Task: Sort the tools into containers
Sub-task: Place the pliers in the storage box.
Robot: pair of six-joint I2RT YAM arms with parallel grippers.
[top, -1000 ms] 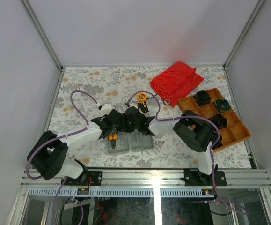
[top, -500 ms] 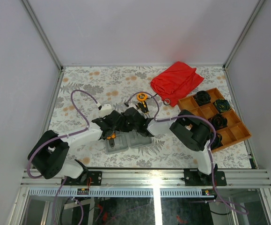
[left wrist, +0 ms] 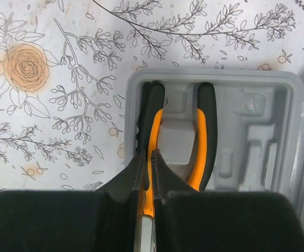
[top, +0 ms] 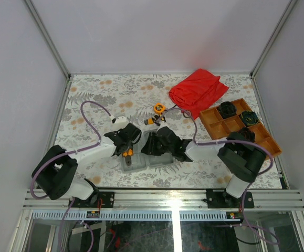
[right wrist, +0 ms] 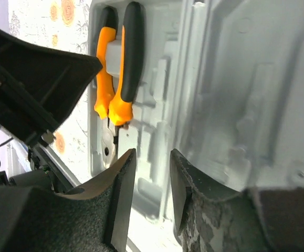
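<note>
Orange-handled pliers [left wrist: 201,136] lie in the left grey container [left wrist: 257,131], handles pointing away from me. My left gripper [left wrist: 150,155] is shut and empty, its tips at the pliers' left handle. In the top view the left gripper [top: 127,143] sits over that container [top: 132,165]. My right gripper [right wrist: 152,157] is open with nothing between its fingers, low over the seam between the two containers; the pliers [right wrist: 128,68] show beyond it. The right container [top: 161,160] lies under the right gripper [top: 150,148]. A round orange tape measure [top: 159,108] and a small orange-black tool [top: 150,121] lie on the table farther back.
A crumpled red cloth [top: 199,90] lies at the back right. An orange-brown divided tray [top: 264,149] with black round parts [top: 227,109] stands at the right edge. Purple cables loop over the floral tablecloth [top: 88,89].
The right gripper has opened and its arm has swung right, with the gripper now over the containers' middle. The left gripper stays shut and empty, its tips at the pliers.
</note>
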